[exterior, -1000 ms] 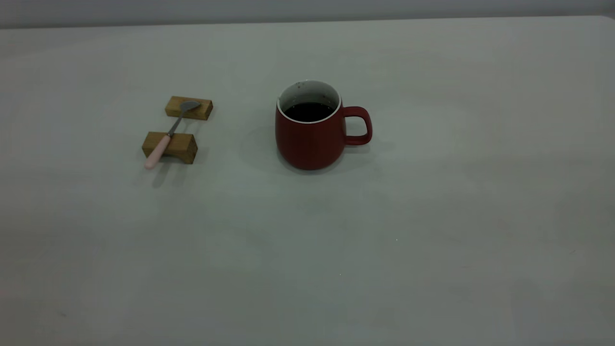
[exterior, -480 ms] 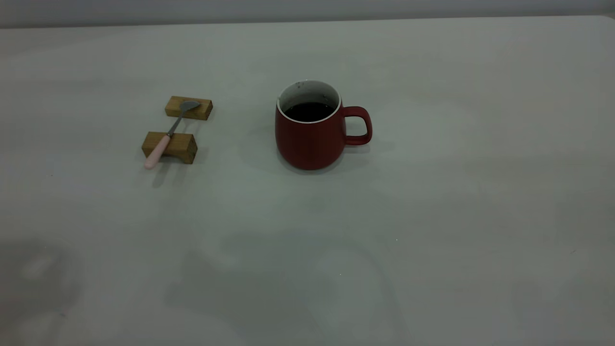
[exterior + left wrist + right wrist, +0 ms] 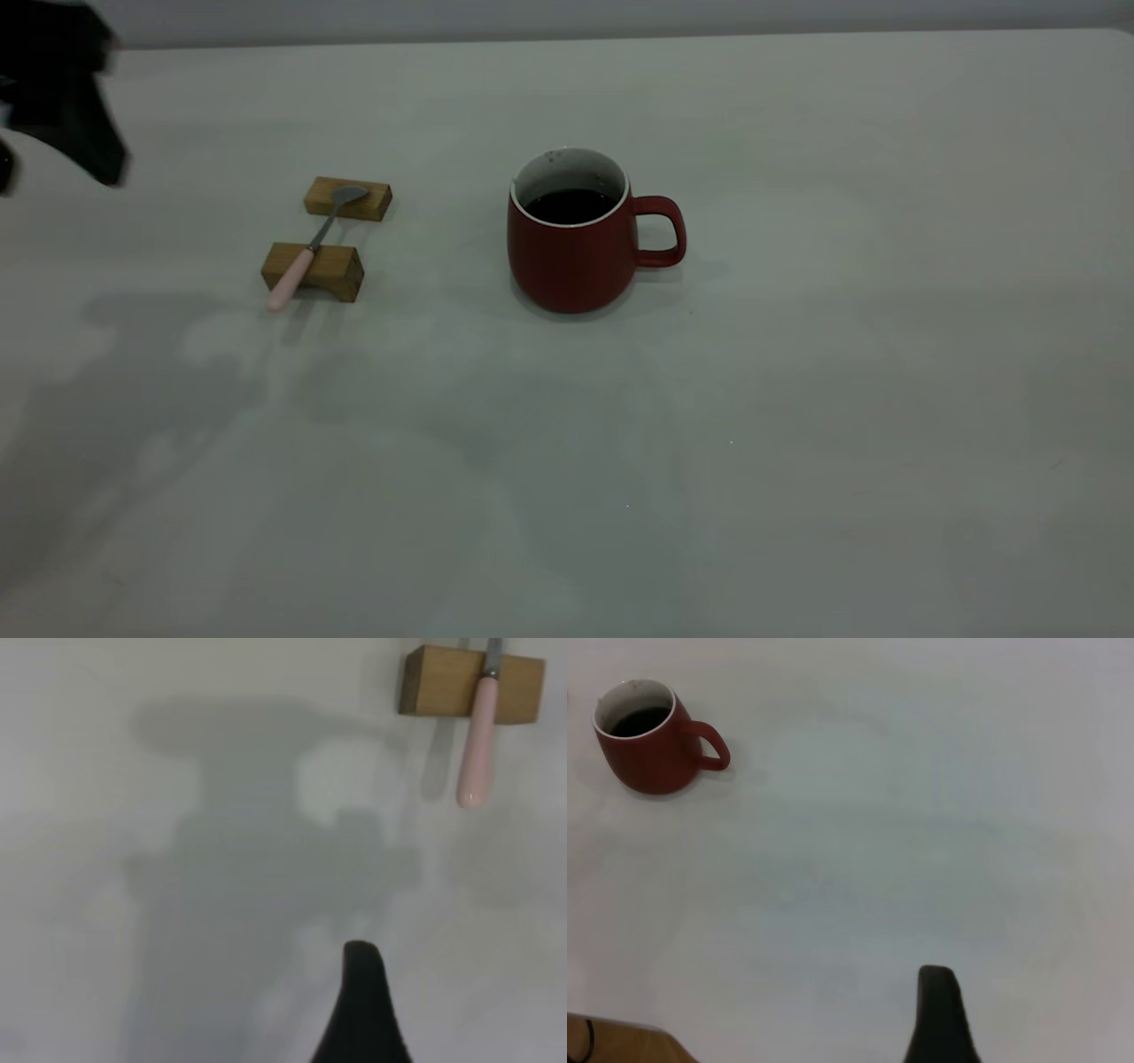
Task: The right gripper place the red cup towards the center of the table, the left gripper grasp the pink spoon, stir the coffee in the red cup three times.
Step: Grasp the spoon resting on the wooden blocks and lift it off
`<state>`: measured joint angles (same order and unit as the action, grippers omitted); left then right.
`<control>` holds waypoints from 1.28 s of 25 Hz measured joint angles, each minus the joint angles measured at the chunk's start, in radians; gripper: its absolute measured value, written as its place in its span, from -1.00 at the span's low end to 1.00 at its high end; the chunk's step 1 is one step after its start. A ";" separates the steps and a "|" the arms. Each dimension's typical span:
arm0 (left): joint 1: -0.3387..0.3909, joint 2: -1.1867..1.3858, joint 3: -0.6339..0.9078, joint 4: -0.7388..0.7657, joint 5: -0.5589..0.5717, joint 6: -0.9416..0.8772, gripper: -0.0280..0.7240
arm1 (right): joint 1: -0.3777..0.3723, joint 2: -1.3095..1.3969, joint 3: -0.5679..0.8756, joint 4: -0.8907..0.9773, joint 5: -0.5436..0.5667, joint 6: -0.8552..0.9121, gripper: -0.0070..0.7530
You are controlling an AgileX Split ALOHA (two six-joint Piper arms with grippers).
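since half a second ago the left gripper (image 3: 53, 97) has entered the exterior view at its upper left corner; before that no arm showed there, and broad arm shadows now lie across the near half of the table (image 3: 842, 399). cup and spoon unmoved.

red cup (image 3: 574, 235) stands upright near the table's middle, handle toward the right arm's side, coffee (image 3: 570, 206) flat and dark inside. pink spoon (image 3: 306, 252) lies bridged over two wooden blocks (image 3: 314, 270), bowl on the far block, pink handle overhanging the near one, well apart from the cup.

left gripper: high and well to the side of the spoon, not touching anything. fully open; only a dark blurred mass in the exterior view and one fingertip (image 3: 363, 1010) in the left wrist view.

right gripper (image 3: 943, 1019): one finger visible in its own wrist view, far from the cup; opening cannot be told. absent from the exterior view.

judgement: cup looks already central, so the step in hand is the left approach. best to descend over the overhanging pink handle, jaws straddling it crosswise, and lift straight so the blocks are not dragged.

spoon bowl cut off in the left wrist view.
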<state>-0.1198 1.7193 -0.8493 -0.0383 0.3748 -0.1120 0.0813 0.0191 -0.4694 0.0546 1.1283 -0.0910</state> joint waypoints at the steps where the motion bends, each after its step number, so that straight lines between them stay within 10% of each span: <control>1: -0.007 0.037 -0.023 0.000 -0.006 0.000 0.85 | 0.000 0.000 0.000 0.000 0.000 0.000 0.57; 22: -0.101 0.542 -0.308 -0.025 -0.055 0.013 0.72 | 0.000 0.000 0.000 0.000 0.000 0.000 0.57; 32: -0.101 0.587 -0.379 -0.033 -0.023 0.009 -0.50 | 0.000 0.000 0.000 0.000 0.000 0.000 0.57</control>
<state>-0.2205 2.3061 -1.2287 -0.0715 0.3516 -0.1034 0.0813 0.0191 -0.4694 0.0546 1.1283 -0.0910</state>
